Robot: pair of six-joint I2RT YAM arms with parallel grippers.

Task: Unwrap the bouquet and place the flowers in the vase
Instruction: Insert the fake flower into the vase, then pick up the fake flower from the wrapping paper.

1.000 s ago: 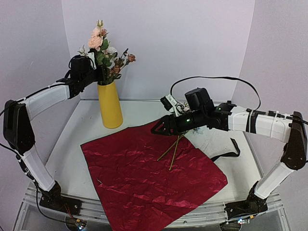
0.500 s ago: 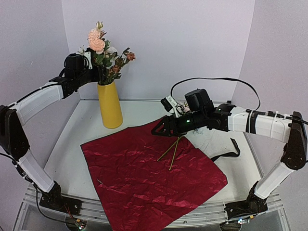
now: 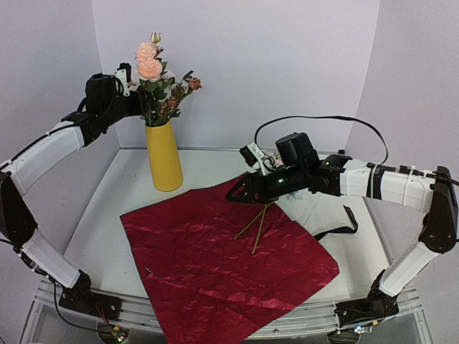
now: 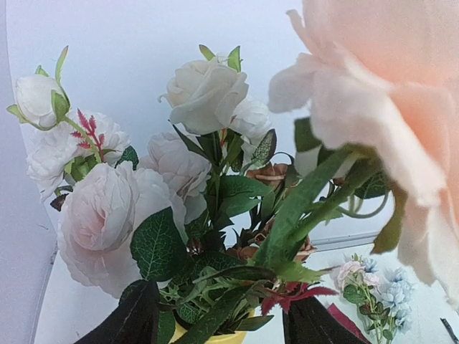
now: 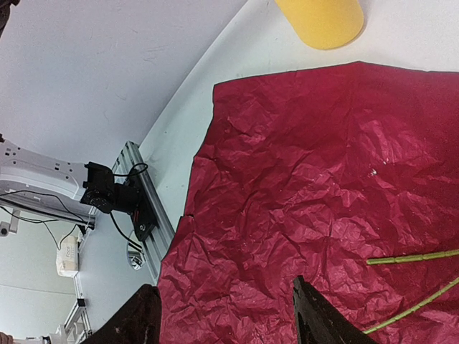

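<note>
Right now I am watching the left hand [image 4: 219, 322] hovering high at the far left, its fingers spread apart with leaves of the flowers [image 3: 159, 79] between them; those flowers are standing upright in the yellow vase [image 3: 163, 158] on the tabletop [image 3: 107, 215]. Just right of the vase, the red wrapping paper [image 3: 208, 251] is lying flat and open, with two loose green stems [image 3: 256, 226] resting on its far right part. The right hand [image 3: 237, 193] is hanging over the paper's far edge close to those stems, fingers spread and gripping nothing, and the black ribbon [image 3: 344, 222] is lying further right.
</note>
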